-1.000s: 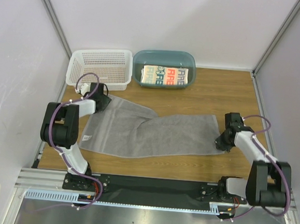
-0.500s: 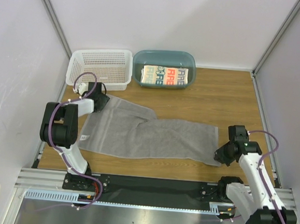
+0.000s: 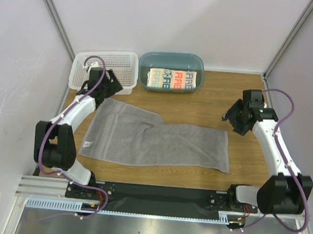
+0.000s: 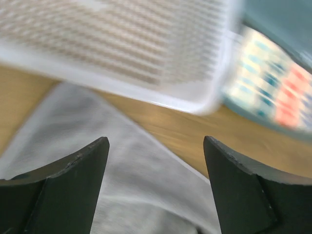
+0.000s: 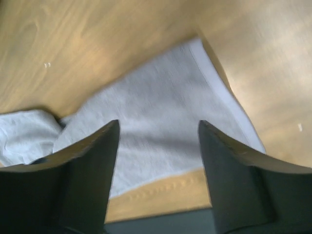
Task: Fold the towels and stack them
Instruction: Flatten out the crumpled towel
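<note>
The left gripper (image 4: 156,146) is being held spread and empty above the grey towel (image 3: 154,141), near the white basket (image 3: 104,63). The right gripper (image 5: 158,127) is likewise being held open over that towel's right end. The printed towel (image 3: 173,79) is being contained, folded, in the teal tub (image 3: 172,56).

Top view: bright, even, diffuse light from overhead, sharp throughout. The tabletop (image 3: 211,108) carries only soft, faint shadows beneath the arms.

Left wrist view: heavy motion blur. The basket (image 4: 146,53) lattice at 12 o'clock smears into streaks, and the printed towel (image 4: 273,92) at 2 o'clock is reduced to colour blotches. Left fingers (image 4: 73,190) are dark, with fairly crisp edges.

Right wrist view: mildly soft, with a pale sheen on the wood at 1 o'clock. The grey towel (image 5: 161,122) is evenly lit, with a dark shadow by its 9 o'clock fold. Right fingers (image 5: 83,180) are underexposed, near-black.
</note>
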